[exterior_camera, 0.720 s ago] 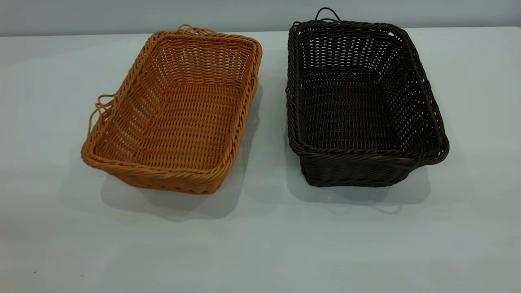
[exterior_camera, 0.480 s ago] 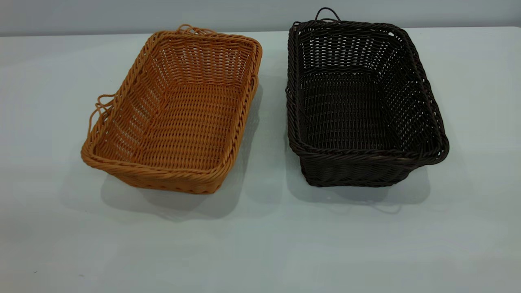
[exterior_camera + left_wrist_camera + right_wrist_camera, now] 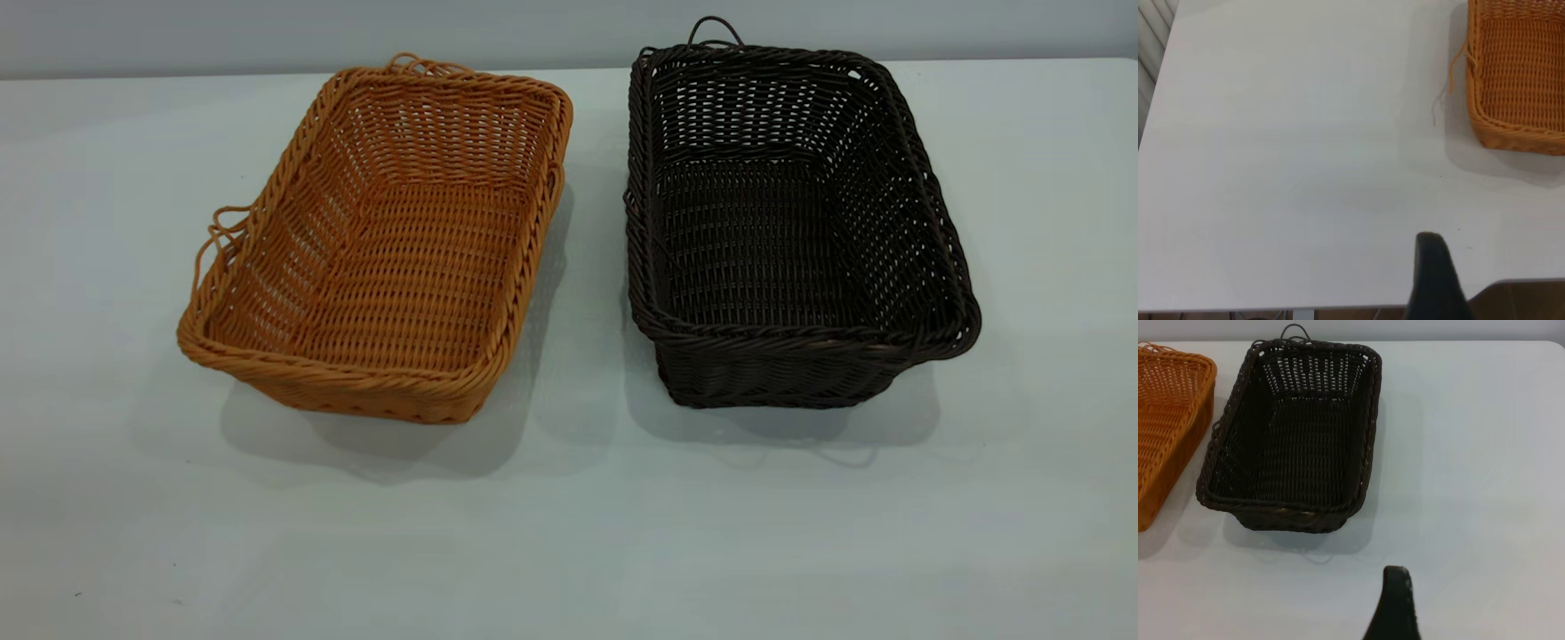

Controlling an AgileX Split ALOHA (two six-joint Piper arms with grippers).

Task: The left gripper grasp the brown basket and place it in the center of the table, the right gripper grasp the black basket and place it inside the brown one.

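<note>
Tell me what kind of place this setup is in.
Probably a lab or test bench rather than a home: a plain white table against a bare grey wall, holding only a brown basket and a black basket, both empty. A dark gripper finger shows in each wrist view.

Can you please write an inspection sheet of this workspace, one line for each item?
Surface: white table, bare around the baskets.
Job's things: brown basket at left, black basket at right, side by side, apart, both upright and empty.
Clutter: nothing seen.
Grippers: left gripper short of the brown basket; right gripper short of the black basket; neither touches anything.
Cables: nothing seen.
Surroundings: plain grey wall behind the table.
</note>
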